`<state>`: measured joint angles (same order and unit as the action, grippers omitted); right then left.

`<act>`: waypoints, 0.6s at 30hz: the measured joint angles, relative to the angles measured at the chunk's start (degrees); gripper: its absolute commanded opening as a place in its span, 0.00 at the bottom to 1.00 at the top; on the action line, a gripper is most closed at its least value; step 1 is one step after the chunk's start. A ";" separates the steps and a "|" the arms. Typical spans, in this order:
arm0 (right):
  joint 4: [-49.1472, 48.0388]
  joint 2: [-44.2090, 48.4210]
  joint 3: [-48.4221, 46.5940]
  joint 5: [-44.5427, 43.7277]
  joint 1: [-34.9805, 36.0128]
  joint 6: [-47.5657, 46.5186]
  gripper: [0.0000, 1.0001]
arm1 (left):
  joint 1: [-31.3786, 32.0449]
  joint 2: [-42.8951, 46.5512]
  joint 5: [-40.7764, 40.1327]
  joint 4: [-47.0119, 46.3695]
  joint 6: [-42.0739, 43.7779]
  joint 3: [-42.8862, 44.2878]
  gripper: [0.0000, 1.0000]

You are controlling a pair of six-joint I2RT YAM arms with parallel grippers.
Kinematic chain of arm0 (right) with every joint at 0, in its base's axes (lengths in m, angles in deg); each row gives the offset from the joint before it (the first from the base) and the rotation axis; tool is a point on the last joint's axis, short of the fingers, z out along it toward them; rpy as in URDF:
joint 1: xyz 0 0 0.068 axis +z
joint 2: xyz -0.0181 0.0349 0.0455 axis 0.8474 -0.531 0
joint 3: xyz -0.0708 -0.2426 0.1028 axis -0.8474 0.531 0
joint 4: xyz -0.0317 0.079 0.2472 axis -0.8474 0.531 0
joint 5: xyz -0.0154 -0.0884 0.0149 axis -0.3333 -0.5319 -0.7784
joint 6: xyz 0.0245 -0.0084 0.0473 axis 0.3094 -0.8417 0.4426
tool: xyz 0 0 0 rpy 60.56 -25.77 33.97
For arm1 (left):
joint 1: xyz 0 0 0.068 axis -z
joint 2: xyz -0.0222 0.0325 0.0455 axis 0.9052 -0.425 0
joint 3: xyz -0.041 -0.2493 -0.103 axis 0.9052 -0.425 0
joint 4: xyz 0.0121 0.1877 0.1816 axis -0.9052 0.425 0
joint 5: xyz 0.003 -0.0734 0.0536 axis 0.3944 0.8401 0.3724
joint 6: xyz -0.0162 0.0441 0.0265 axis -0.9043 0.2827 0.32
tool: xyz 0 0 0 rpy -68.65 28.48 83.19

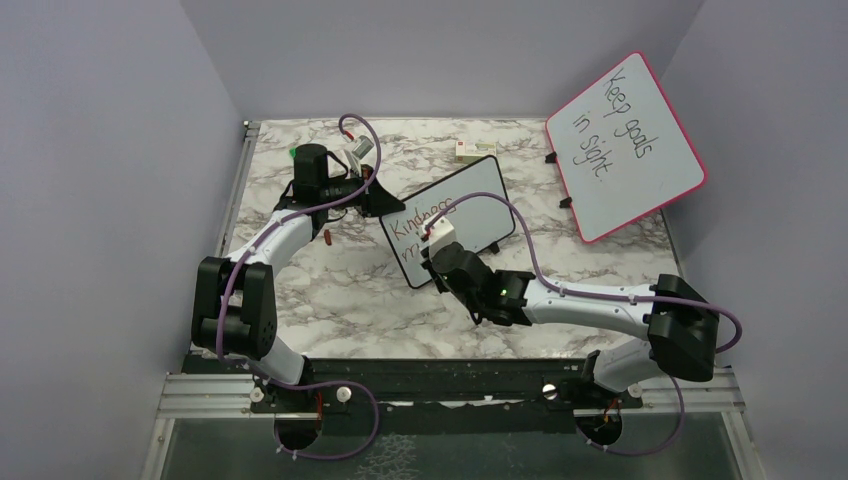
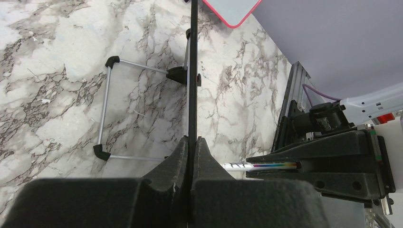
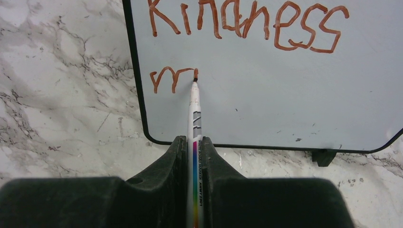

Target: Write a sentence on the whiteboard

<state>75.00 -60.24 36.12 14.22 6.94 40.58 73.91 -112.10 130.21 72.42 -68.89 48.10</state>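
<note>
While the second line of the sentence (image 3: 247, 21) is in progress, the scene reads from left to right; at left, the left pincer (image 2: 192, 141) is clenched on the thin black frame of the whiteboard (image 1: 475, 190), which the left wrist view shows edge-on, with a wire stand (image 2: 105, 111) resting on the marble bench (image 1: 330, 290) beside it; the whiteboard stands tilted near the centre of the bench, its written face toward the right arm; "Kindness" is complete in red-brown strokes, and beneath it only an "m" (image 3: 171, 78) is begun; the right pincer (image 3: 194, 145) grasps the marker (image 3: 195, 107), whose tip touches the board at the end of that letter's second arch; at far right a pink-framed board (image 1: 640, 160) reading "Keep goals in sight" stands well apart.

Step in hand, by judgement: forming the first letter of the second word; the next move calls for a short downstroke to close the "m", then a small shift rightward under light, even pressure.

Hidden or unclear: a small red-brown object (image 1: 328, 238) near the left arm is too small to identify; the label of a small box (image 1: 475, 151) at the back is illegible; from above, the right pincer covers the marker's tip; the right wrist view crops the top of "Kindness".
</note>
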 measured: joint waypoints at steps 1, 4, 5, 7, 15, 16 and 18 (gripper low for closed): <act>0.26 0.00 0.02 0.04 0.00 0.15 0.01 | 0.00 0.00 0.00 0.00 0.00 0.00 0.00; 1.22 0.00 0.13 0.31 0.00 0.35 0.01 | 0.00 0.00 0.00 0.00 0.00 0.00 0.00; 1.42 0.00 0.13 0.37 0.00 0.39 0.01 | 0.00 0.00 0.00 0.00 0.00 0.00 0.00; 1.53 0.00 0.13 0.44 0.00 0.66 0.01 | 0.00 0.00 0.00 0.00 0.00 0.00 0.00; 1.95 0.00 0.22 0.70 0.00 0.96 0.01 | 0.00 0.00 0.00 0.00 0.00 0.00 0.00; 1.97 0.00 0.22 0.74 0.00 0.96 0.01 | 0.00 0.00 0.00 0.00 0.00 0.00 0.00; 1.97 0.02 0.22 0.76 0.00 0.94 0.01 | 0.00 0.00 0.00 0.02 0.00 0.00 0.00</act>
<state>76.97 -60.22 36.34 14.99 6.94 41.52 73.91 -112.10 130.21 72.45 -68.89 48.10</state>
